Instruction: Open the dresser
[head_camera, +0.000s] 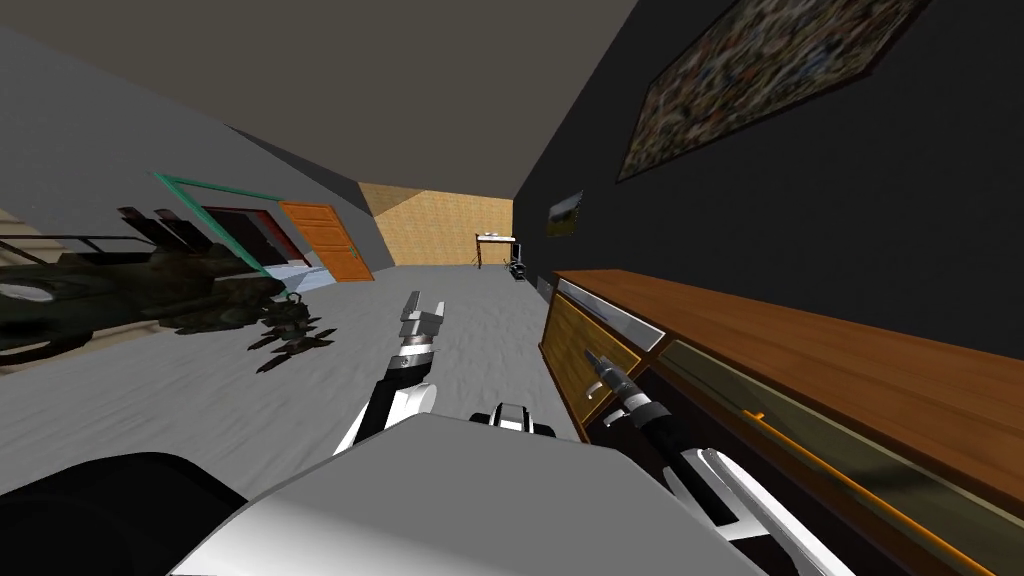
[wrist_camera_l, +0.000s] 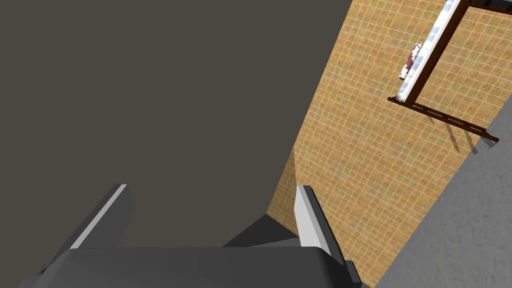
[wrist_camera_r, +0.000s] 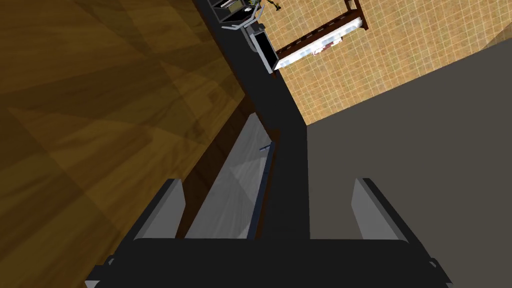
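Observation:
The dresser (head_camera: 800, 340) runs along the dark wall on my right, with a brown wooden top. Its far end has a grey drawer front (head_camera: 610, 312) over a yellowish wooden panel (head_camera: 580, 345). My right gripper (head_camera: 594, 362) is close to that front, open. In the right wrist view the grey drawer front (wrist_camera_r: 230, 190) and its thin dark handle bar (wrist_camera_r: 264, 175) lie between the spread fingers of the right gripper (wrist_camera_r: 272, 205), and the wooden panel (wrist_camera_r: 75, 125) lies beside them. My left gripper (head_camera: 425, 310) is raised over the floor, and the left gripper (wrist_camera_l: 212, 210) is open and holds nothing.
An olive drawer with a long orange handle (head_camera: 830, 470) lies nearer me on the dresser. A dark plant-like heap (head_camera: 200, 290) lies on the grey floor to the left. An orange door (head_camera: 325, 240) and a small table (head_camera: 495, 245) stand at the far end.

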